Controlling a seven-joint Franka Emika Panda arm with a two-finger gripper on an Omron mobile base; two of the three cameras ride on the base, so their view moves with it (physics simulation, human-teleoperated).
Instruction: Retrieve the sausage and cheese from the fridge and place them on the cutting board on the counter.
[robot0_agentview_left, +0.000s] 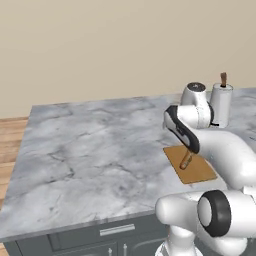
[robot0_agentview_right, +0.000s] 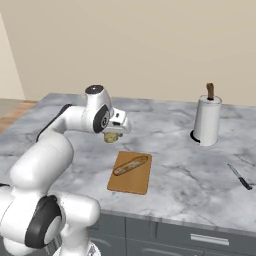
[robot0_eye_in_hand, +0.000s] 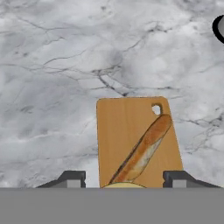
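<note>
tool (robot0_agentview_right: 111, 136) grasping one cheese (robot0_agentview_right: 110, 137), one sausage (robot0_agentview_right: 131, 164) on one cutting board (robot0_agentview_right: 134, 183), marble counter (robot0_agentview_right: 170, 145)

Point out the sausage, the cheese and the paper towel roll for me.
sausage (robot0_agentview_right: 131, 164), right base view, middle of its length, lying on the cutting board.
cheese (robot0_agentview_right: 111, 137), right base view, the pale lump's visible face under the gripper.
paper towel roll (robot0_agentview_right: 207, 120), right base view, middle of the white roll's side.

Pincer (robot0_agentview_right: 112, 136) closed around cheese (robot0_agentview_right: 111, 137)
</note>
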